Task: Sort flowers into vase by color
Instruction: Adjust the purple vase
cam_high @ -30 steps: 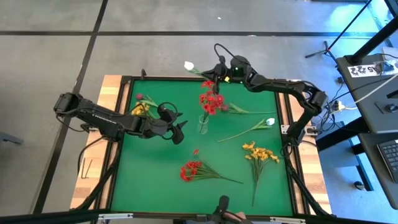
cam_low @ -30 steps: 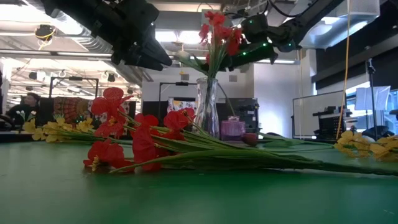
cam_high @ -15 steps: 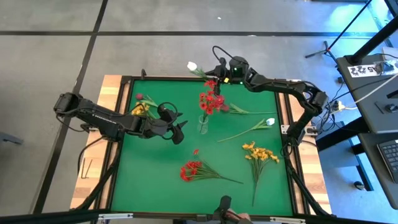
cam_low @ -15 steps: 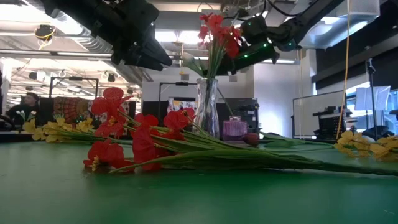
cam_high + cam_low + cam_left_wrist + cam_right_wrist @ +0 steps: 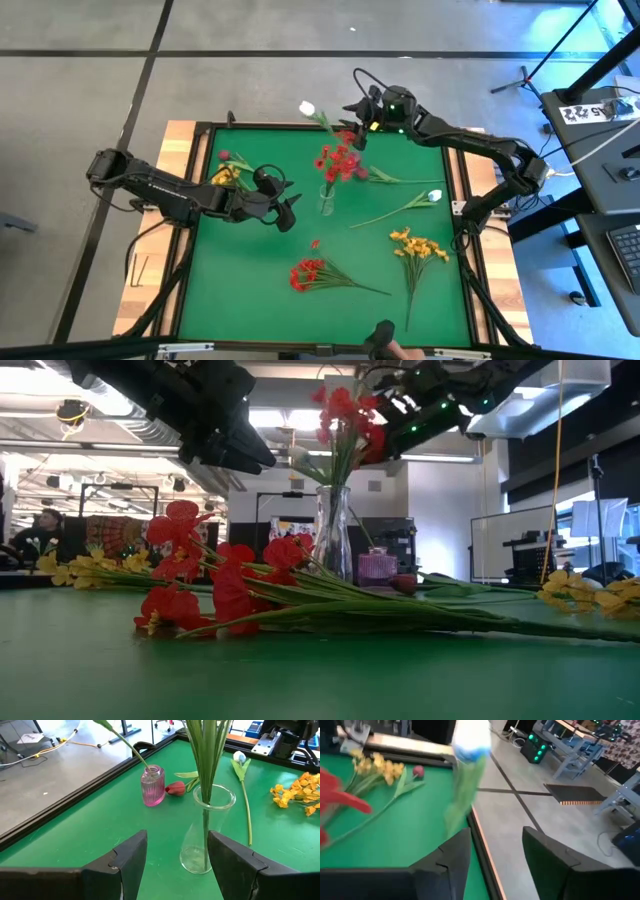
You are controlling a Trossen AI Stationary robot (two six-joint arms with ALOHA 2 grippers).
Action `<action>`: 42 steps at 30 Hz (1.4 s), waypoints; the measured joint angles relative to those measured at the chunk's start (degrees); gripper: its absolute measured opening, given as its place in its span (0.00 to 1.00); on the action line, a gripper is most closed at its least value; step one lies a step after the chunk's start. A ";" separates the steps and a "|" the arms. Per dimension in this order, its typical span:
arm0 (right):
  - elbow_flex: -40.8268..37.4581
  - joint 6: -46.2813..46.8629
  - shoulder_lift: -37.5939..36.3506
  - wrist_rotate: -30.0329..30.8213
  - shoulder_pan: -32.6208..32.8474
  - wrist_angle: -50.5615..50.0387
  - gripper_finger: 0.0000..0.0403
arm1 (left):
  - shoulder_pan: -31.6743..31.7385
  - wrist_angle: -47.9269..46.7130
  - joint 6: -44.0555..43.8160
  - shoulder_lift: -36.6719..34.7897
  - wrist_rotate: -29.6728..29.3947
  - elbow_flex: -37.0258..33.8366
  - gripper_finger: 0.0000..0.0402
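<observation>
A clear glass vase (image 5: 327, 200) stands mid-table and holds red flowers (image 5: 339, 160) by their stems (image 5: 207, 750). A small pink vase (image 5: 152, 785) behind it holds a white tulip (image 5: 307, 107). My left gripper (image 5: 292, 212) is open and empty just left of the clear vase (image 5: 207, 830), level with it. My right gripper (image 5: 354, 116) is open and empty in the air near the far edge, beyond the red blooms (image 5: 345, 405). The white tulip shows blurred ahead of it (image 5: 470, 745).
On the green mat lie a red cluster (image 5: 305, 275) near the front, a yellow cluster (image 5: 418, 246) and a white tulip (image 5: 434, 195) at the right, a dark pink bud (image 5: 362, 172) by the vases, and yellow flowers with a pink bud (image 5: 228, 172) at the left.
My right gripper has drawn back from the red blooms, going up and toward the table's right edge. The red blooms in the clear vase have swung a little toward the left.
</observation>
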 joint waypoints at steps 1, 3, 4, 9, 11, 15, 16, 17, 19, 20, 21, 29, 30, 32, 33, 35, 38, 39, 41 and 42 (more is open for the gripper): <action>0.00 -0.86 -0.74 0.07 0.00 -1.24 0.47 | 0.00 0.00 0.00 0.00 0.00 -0.01 0.51; 0.00 -1.56 -2.19 1.52 0.02 -3.67 0.48 | 0.00 -0.04 -0.02 0.00 0.00 0.00 0.51; 0.00 -2.08 -2.93 2.52 0.02 -4.87 0.48 | 0.00 -0.04 -0.02 0.00 0.00 0.01 0.51; 0.00 -3.97 -6.11 7.28 -0.01 -9.96 0.48 | 0.00 -0.04 -0.02 0.00 0.00 0.01 0.51; 0.00 -4.14 -7.19 9.50 -0.10 -11.12 0.48 | 0.00 -0.04 -0.02 0.00 0.00 0.01 0.51; 0.00 -4.18 -9.16 16.38 -0.98 -14.54 0.48 | 0.00 -0.04 -0.05 0.00 0.00 0.01 0.51; 0.00 -4.06 -9.60 19.58 -1.39 -16.17 0.48 | -0.07 -0.05 -0.07 0.00 0.00 0.00 0.51; 0.00 -3.55 -10.04 22.46 -2.04 -17.65 0.48 | -0.14 -0.07 -0.09 0.00 0.00 0.01 0.51; 0.00 -1.12 -11.05 25.43 -3.52 -20.43 0.48 | -0.13 -0.19 -0.13 0.00 0.02 0.00 0.51; 0.00 0.38 -11.59 25.15 -4.48 -21.97 0.48 | -0.13 -0.26 -0.13 0.00 0.02 0.01 0.51; 0.00 2.16 -12.22 23.45 -5.63 -23.74 0.48 | -0.13 -0.26 -0.15 0.00 0.02 0.01 0.51; -8.99 7.89 -13.67 5.81 -9.75 -23.94 0.35 | -0.13 -0.50 0.24 0.00 0.02 0.01 0.51; -10.89 8.13 -13.67 5.71 -9.71 -22.22 0.31 | -0.13 -0.50 0.26 0.00 0.02 0.01 0.51; -14.37 9.33 -13.67 4.46 -9.70 -18.84 0.22 | -0.13 -0.50 0.27 0.00 0.02 0.00 0.51; -16.00 9.95 -13.67 3.18 -9.75 -17.38 0.17 | -0.13 -0.50 0.28 0.00 0.02 0.01 0.51; -19.35 11.20 -13.67 0.96 -9.79 -13.12 0.07 | -0.13 -0.50 0.28 0.00 0.02 0.00 0.51; -23.92 13.47 -13.67 -2.60 -8.96 -6.48 0.02 | -0.11 -0.48 0.31 0.00 0.02 0.01 0.51; -25.20 14.03 -13.62 -2.99 -8.19 -4.90 0.03 | -0.09 -0.48 0.32 0.00 0.02 0.01 0.51; -27.28 14.58 -13.43 -3.07 -6.42 -2.74 0.04 | -0.09 -0.48 0.33 0.00 0.02 0.01 0.51; -28.06 14.69 -13.43 -2.60 -5.53 -2.43 0.03 | -0.09 -0.47 0.33 0.00 0.02 0.00 0.51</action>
